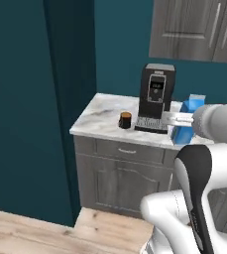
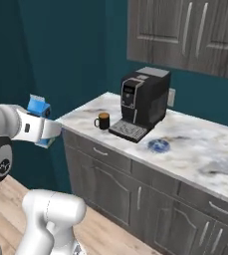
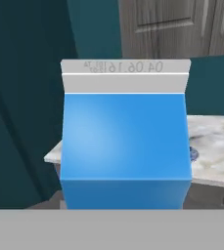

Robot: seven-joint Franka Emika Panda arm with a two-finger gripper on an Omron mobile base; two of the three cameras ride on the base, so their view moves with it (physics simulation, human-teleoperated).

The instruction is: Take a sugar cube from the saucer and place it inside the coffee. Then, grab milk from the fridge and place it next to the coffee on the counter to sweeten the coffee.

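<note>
Gripper (image 2: 45, 130) holds milk (image 3: 125, 141); right base view shows saucer (image 2: 159, 145).

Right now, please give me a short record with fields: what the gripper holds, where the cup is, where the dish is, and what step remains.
gripper: two-finger gripper shut on the bright blue rectangular milk carton, held in the air short of the counter
coffee: small black cup on the white-grey marble counter, left of the black coffee machine
saucer: small round blue dish right of the machine's tray
remaining step: set the carton beside the cup
</note>
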